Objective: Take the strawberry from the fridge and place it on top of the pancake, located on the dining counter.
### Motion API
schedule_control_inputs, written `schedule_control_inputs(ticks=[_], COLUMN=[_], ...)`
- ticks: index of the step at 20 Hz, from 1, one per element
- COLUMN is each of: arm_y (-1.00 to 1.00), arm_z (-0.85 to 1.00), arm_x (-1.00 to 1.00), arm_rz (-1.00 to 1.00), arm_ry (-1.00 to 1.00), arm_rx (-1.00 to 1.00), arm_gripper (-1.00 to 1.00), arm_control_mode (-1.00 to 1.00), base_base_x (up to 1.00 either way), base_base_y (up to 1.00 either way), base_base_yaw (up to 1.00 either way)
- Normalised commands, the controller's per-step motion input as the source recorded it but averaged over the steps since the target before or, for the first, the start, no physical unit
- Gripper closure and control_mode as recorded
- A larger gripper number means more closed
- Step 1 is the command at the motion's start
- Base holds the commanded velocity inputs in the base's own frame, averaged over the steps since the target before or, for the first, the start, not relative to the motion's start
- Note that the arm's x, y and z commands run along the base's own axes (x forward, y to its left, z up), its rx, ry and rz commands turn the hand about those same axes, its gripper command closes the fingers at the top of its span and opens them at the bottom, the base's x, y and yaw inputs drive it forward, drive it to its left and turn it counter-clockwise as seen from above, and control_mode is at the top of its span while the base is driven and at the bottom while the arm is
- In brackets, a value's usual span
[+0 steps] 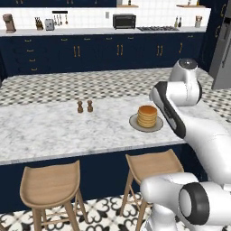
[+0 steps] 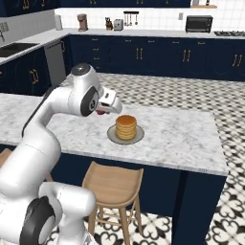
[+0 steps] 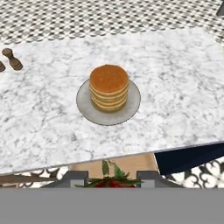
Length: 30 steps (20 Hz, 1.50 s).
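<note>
Clamped between the jaws of the gripper [image 3: 112, 180] sits the strawberry [image 3: 111, 183], its green leaves sticking up between the two grey fingertips [image 3: 74, 178] in the hand view; from the right base view a spot of red shows just under the white hand, so the fruit is clearly held and off any surface. From where I stand the hand hovers above the near edge of the dining counter [image 1: 54, 131], short of the pancake [image 3: 109, 86] and a little above its top; the golden stack sits centred on its round grey plate [image 3: 131, 109], and its top is bare.

Beyond the plate, two small brown shakers [image 1: 85, 106] stand close together, well apart from the stack and out of the way; wooden stools [image 1: 49, 185] are tucked under the counter's near side.

To my eye the job now is the carry and the set-down; the hand should travel forward until the berry hangs squarely over the middle of the top pancake, then sink until the fruit nearly touches before the jaws part; let go too high or off-centre and a rounded berry would likely roll off onto the plate or the marble.
</note>
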Motion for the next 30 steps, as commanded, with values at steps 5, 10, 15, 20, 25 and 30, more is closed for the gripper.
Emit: schedule_control_inputs(ticks=[5,10,15,20,25,30], arm_y=[-0.06,-0.04,-0.07,-0.11,-0.05,0.0], arm_z=[-0.47,-0.45,-0.24,-0.03,-0.11,-0.28], arm_x=[0.68,0.48,0.59,0.66,0.54,0.24], arm_rz=[0.0,0.0,0.0,0.0,0.0,0.0], arm_ry=[0.0,0.0,0.01,0.01,0.04,0.04], arm_rx=[0.0,0.02,0.07,0.07,0.0,0.0], arm_gripper=[1.0,1.0,1.0,1.0,1.0,1.0], arm_control_mode=[-1.0,-1.0,-1.0,-1.0,-1.0,-1.0], base_base_x=[0.0,0.0,0.0,0.0,0.0,0.0], base_base_y=[0.0,0.0,0.0,0.0,0.0,0.0], base_base_yaw=[0.0,0.0,0.0,0.0,0.0,0.0])
